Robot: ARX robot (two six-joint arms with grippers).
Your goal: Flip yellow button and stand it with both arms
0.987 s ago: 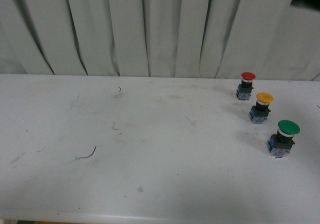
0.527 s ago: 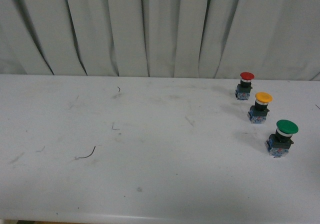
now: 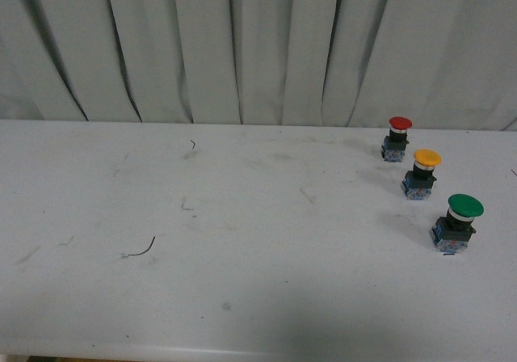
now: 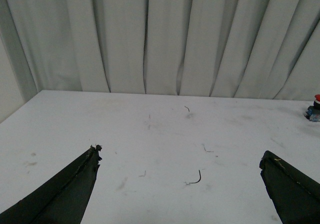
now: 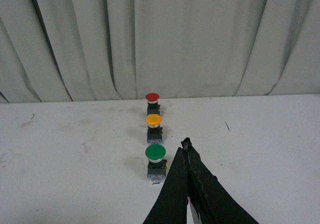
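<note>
The yellow button point(image 3: 422, 173) stands upright on the white table at the right, cap up, between a red-capped switch point(image 3: 397, 138) and a green-capped switch point(image 3: 458, 222). In the right wrist view the yellow button point(image 5: 153, 123) is the middle one of that row. My right gripper point(image 5: 185, 144) is shut with nothing in it, its tips well above the table and short of the yellow button. My left gripper point(image 4: 180, 156) is open over bare table, far from the switches. Neither arm shows in the front view.
A white curtain point(image 3: 258, 47) hangs along the table's far edge. A small dark curved wire point(image 3: 144, 250) lies on the left of the table, and it shows between the left fingers as the wire point(image 4: 195, 178). The red switch point(image 4: 314, 109) sits at that view's edge.
A dark shape at the front view's upper right corner has gone out of view. The three switches stand where they were.
</note>
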